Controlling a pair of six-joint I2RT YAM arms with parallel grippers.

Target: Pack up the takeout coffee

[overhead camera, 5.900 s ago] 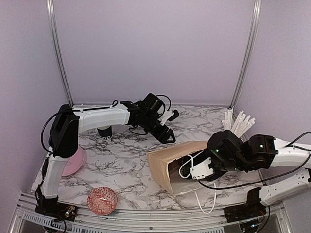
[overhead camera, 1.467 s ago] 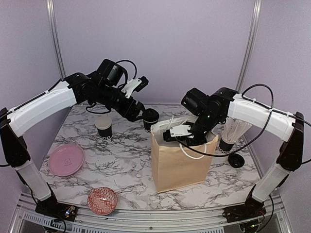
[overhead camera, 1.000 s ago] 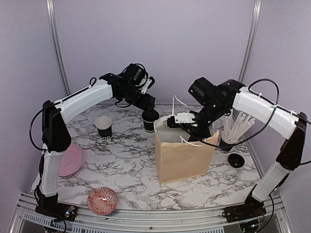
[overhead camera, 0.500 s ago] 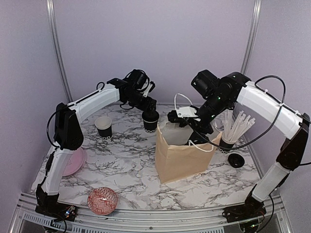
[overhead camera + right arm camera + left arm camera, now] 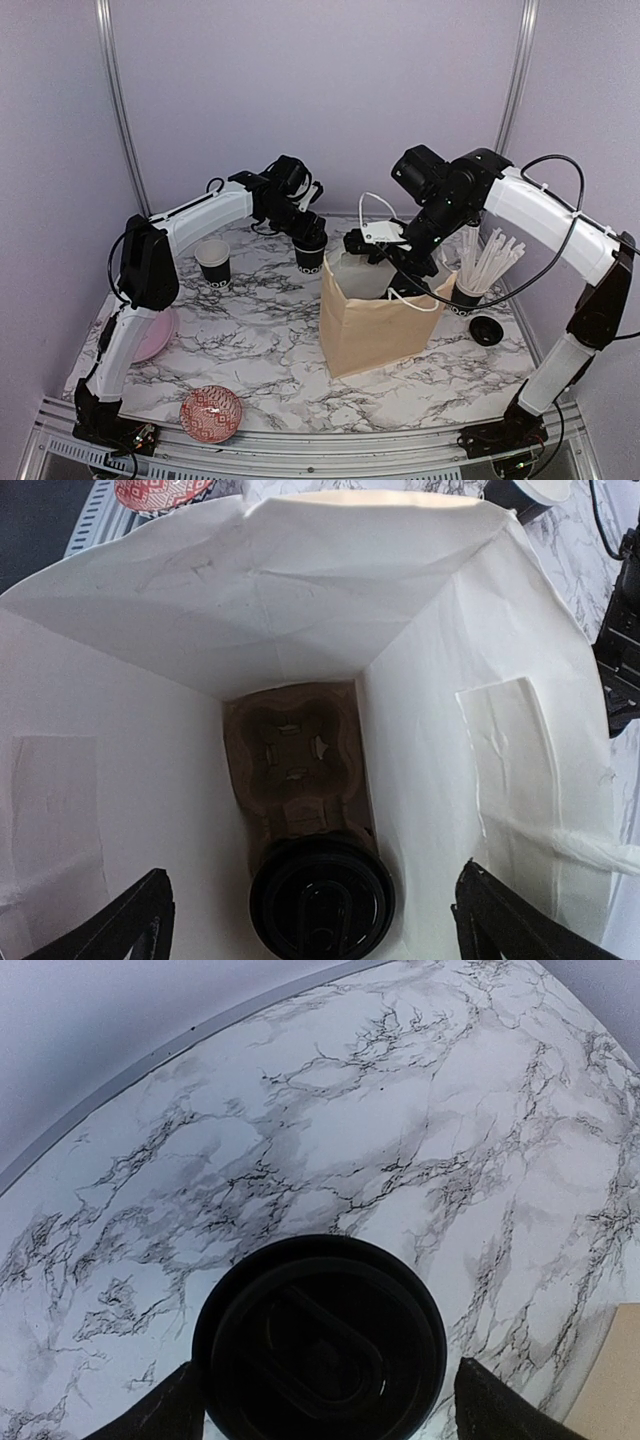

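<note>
While the left pincer (image 5: 327, 1370) hangs over the lidded cup (image 5: 310, 256), its 2 fingers (image 5: 170, 1412) stand apart on either side of the black lid; whether they touch it I cannot tell. That cup stands on the tabletop (image 5: 260, 330) just left of the upright bag (image 5: 385, 320), behind its far corner. An open cup (image 5: 213, 264) stands further left, well apart. The right pincer (image 5: 315, 880) hovers at the bag's mouth, spread wide and holding nothing. At the bottom of the bag lies a carrier (image 5: 295, 750) with 1 bagged cup (image 5: 320, 905) in its near slot. A straw cup (image 5: 465, 297) stands close behind the bag's right side, and a loose lid (image 5: 485, 330) lies beside it. The left arm half hides a plate (image 5: 160, 335); a bowl (image 5: 211, 412) sits near the front edge.
</note>
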